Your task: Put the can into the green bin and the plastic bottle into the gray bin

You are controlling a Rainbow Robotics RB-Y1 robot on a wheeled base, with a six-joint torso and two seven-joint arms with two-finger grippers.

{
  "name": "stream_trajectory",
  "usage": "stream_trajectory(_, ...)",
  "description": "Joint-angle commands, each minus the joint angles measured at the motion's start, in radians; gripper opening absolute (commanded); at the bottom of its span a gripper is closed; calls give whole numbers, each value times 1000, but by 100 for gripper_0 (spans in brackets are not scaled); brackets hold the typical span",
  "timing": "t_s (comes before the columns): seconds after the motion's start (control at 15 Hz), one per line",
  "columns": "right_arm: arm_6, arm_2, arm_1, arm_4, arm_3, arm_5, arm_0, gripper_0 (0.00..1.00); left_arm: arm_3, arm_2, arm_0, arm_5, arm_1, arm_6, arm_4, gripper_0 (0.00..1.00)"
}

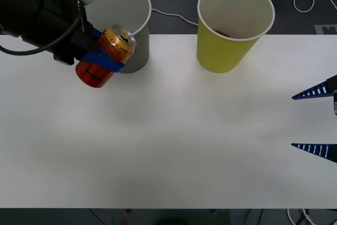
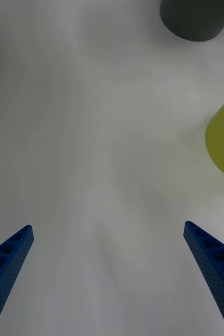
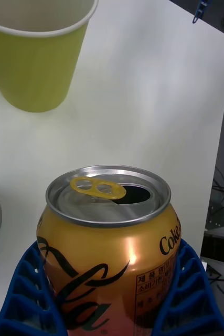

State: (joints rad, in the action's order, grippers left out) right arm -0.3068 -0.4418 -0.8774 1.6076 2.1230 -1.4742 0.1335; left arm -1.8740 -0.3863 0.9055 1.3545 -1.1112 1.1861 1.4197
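The left gripper (image 1: 108,51) pinches the can (image 1: 108,54) between its fingers, beside the gray bin (image 1: 138,51); the right gripper (image 1: 316,121) waits spread.

Can (image 1: 117,43): shiny orange-gold sides shading to red at the base, black script lettering, small black print in a black-outlined box, silver top, yellow pull tab.
Green bin (image 1: 226,51): yellow-green outside, pale rim, pale inside, a red patch showing inside.
Gray bin (image 1: 138,51): gray outside, white rim, pale inside.
Desk (image 1: 174,146): plain white.
Left gripper (image 1: 108,51): blue ribbed jaws, black arm housing.
Right gripper (image 1: 315,121): blue jaws with pale rib slots.
Cables beyond the far desk edge: white.
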Motion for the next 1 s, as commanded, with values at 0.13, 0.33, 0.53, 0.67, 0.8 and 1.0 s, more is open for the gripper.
stream_trajectory(0.13,0,0,0,0,0,0,0,100,115,-186,274,-2,62,125,-2,0)
stream_trajectory(0.33,0,0,0,0,0,0,0,100,230,-295,420,-49,132,159,5,0)
stream_trajectory(0.53,0,0,0,0,0,0,0,100,342,-425,561,-100,198,164,13,0)
stream_trajectory(0.67,0,0,0,0,0,0,0,100,434,-505,661,-132,260,225,12,0)
stream_trajectory(0.8,0,0,0,0,0,0,0,100,556,-586,768,-133,335,225,1,0)
stream_trajectory(1.0,0,0,0,0,0,0,0,100,773,-675,888,-149,475,225,-10,0)
